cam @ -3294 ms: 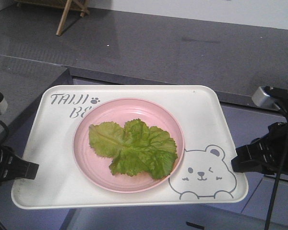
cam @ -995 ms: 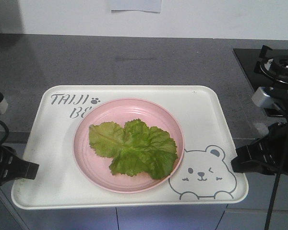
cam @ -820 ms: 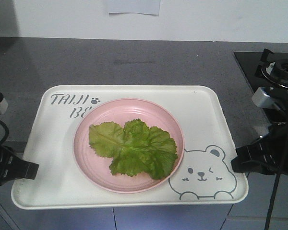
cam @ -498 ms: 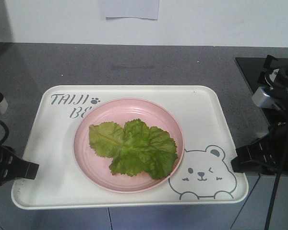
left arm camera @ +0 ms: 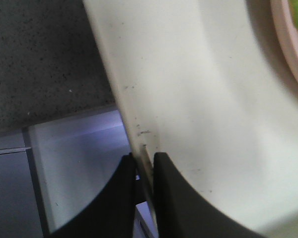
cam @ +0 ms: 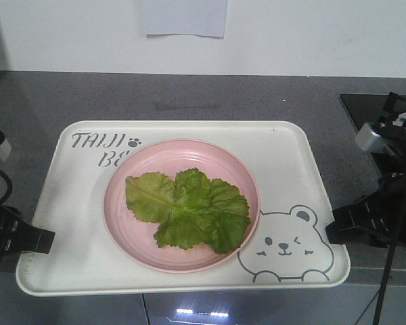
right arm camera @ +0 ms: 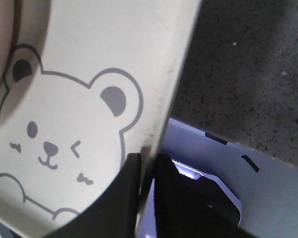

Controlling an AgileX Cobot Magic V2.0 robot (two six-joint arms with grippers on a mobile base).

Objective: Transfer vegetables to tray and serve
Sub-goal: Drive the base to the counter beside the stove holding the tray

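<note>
The cream-white tray (cam: 287, 159) with grey lettering and a winking bear is held level above the grey counter's front edge. A round pink plate (cam: 181, 205) sits on it, with the green lettuce leaves (cam: 188, 210) lying flat in the plate. My left gripper (cam: 44, 238) is shut on the tray's left rim; the rim (left arm camera: 134, 124) runs between its black fingers (left arm camera: 120, 193). My right gripper (cam: 333, 232) is shut on the tray's right rim (right arm camera: 176, 84), next to the bear drawing (right arm camera: 64, 134). The plate's edge (left arm camera: 290, 44) shows at the left wrist view's top right.
A grey speckled counter (cam: 189, 101) stretches under and behind the tray, with a white wall and a paper sheet (cam: 184, 17) beyond. A black gas stove (cam: 392, 115) stands at the right. Pale cabinet fronts (left arm camera: 74, 168) lie below the counter edge.
The background has slid: the counter's corner gave way to a straight counter and wall, and the stove has shifted right and downward in view. Tray, plate, lettuce and both grips hold the same places.
</note>
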